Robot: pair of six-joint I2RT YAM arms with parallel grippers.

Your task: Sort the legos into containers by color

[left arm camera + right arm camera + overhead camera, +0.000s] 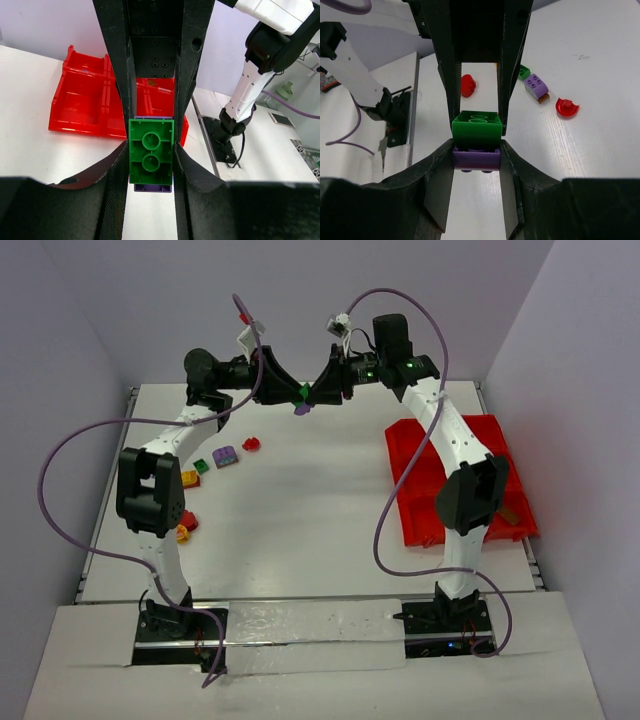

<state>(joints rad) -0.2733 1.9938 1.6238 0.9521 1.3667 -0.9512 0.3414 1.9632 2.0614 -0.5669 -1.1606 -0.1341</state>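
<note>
**Two bricks locked together, one in each gripper**

The green brick (151, 150) is pressed onto the purple brick (476, 157), and the pair hangs in the air between your two grippers. Your left gripper (150, 170) clamps the green one's side walls, and your right gripper (476, 165) clamps the purple's. This is light, hard, slick plastic, so it won't crush but could slip. Set the pads flat on the walls and, I'd say, peel rather than tug. The tray (500, 430) lies below and behind your right gripper, and the loose legos (225, 455) lie below your left.
</note>
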